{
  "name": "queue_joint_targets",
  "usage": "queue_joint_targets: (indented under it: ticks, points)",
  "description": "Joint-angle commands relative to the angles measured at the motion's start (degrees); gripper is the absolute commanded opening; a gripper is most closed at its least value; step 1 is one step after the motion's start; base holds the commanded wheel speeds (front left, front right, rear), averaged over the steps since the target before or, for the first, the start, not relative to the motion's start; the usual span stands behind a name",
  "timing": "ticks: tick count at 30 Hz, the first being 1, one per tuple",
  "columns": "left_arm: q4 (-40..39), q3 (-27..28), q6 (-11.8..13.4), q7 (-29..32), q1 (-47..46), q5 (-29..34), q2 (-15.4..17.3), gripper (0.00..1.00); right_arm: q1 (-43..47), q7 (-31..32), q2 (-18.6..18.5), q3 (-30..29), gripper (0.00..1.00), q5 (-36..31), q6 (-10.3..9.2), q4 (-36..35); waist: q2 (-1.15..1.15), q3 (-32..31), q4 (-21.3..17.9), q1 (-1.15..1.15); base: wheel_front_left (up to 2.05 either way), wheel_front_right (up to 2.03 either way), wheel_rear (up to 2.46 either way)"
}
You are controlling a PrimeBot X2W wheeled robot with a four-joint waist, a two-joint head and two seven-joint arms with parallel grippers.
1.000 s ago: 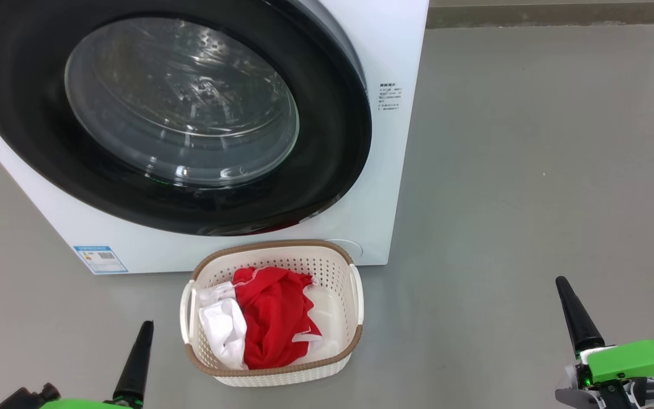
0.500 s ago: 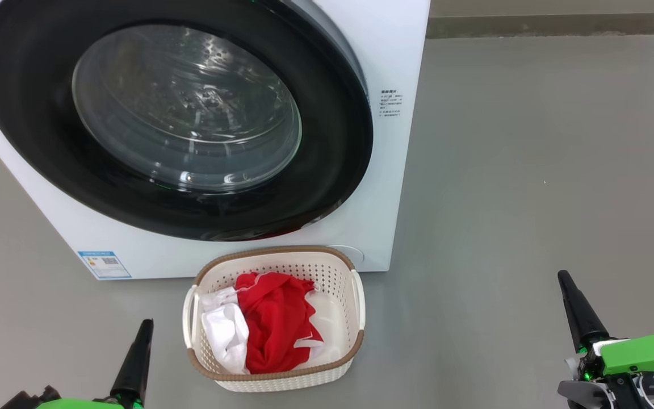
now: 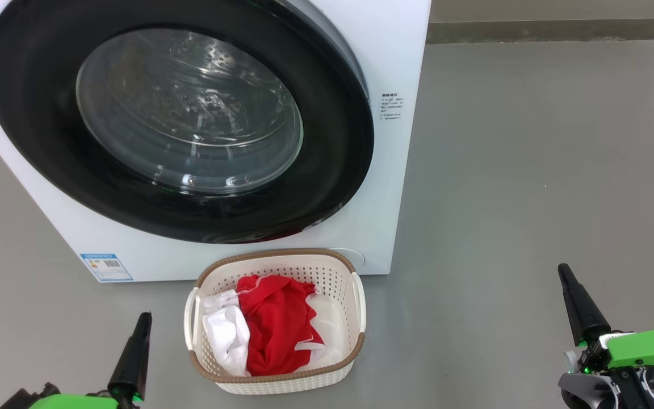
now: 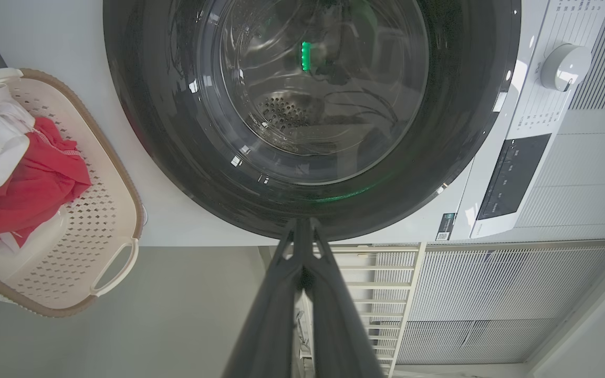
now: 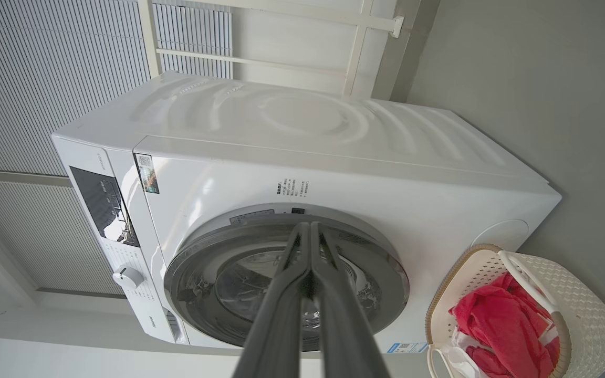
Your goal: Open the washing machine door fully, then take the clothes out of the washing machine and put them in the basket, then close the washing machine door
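Only the camera has shifted slightly; door (image 3: pixel 332 142) looks shut, clothes (image 3: pixel 273 329) in basket (image 3: pixel 276 254), left gripper (image 3: pixel 145 317) and right gripper (image 3: pixel 563 270) closed, empty, so task looks done.

White washing machine (image 3: pixel 398 68), black-rimmed door (image 3: pixel 335 142); cream perforated basket (image 3: pixel 335 272); red, white clothes (image 3: pixel 276 332).

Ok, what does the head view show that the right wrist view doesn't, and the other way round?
Head view, of the two: the left end effector, shut, low and left of the basket, apart from it. Right wrist view, of the two: the washer from its top, with the dark control panel, the dial and a slatted wall behind. Both: the closed door, the red jersey and white garment in the basket, and the shut right end effector.
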Motion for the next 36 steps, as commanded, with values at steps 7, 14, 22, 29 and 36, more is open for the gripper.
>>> queue_joint_targets:
  ticks: [7, 14, 22, 29, 36]
  points:
    - [-1.2, 2.2, -0.4, 0.7, -2.2, 0.0, 0.5, 0.00, -2.4, 0.5, -0.8, 0.6, 0.00, 0.1, -0.04, -1.5, 0.00, 0.0, 0.0, 0.00, 0.00, 0.00, 0.00]
    - [-1.2, 2.3, -0.4, 0.8, -2.2, 0.1, 0.4, 0.00, -2.4, 0.6, -0.6, 0.4, 0.00, 0.0, -0.04, -1.4, 0.00, 0.0, 0.0, 0.00, 0.00, 0.00, 0.00]
    - [-1.2, 2.5, -0.4, 0.9, -2.2, 0.2, 0.3, 0.00, -2.4, 0.8, -0.5, 0.2, 0.00, -0.2, -0.04, -1.4, 0.00, 0.0, 0.0, 0.00, 0.00, 0.00, 0.00]
    - [-1.2, 2.6, -0.4, 1.0, -2.2, 0.3, 0.3, 0.00, -2.4, 0.9, -0.4, 0.1, 0.00, -0.3, -0.04, -1.4, 0.00, 0.0, 0.0, 0.00, 0.00, 0.00, 0.00]
    - [-1.2, 2.7, -0.4, 1.1, -2.2, 0.4, 0.2, 0.00, -2.4, 1.0, -0.3, 0.0, 0.00, -0.4, -0.04, -1.4, 0.00, 0.0, 0.0, 0.00, 0.00, 0.00, 0.00]
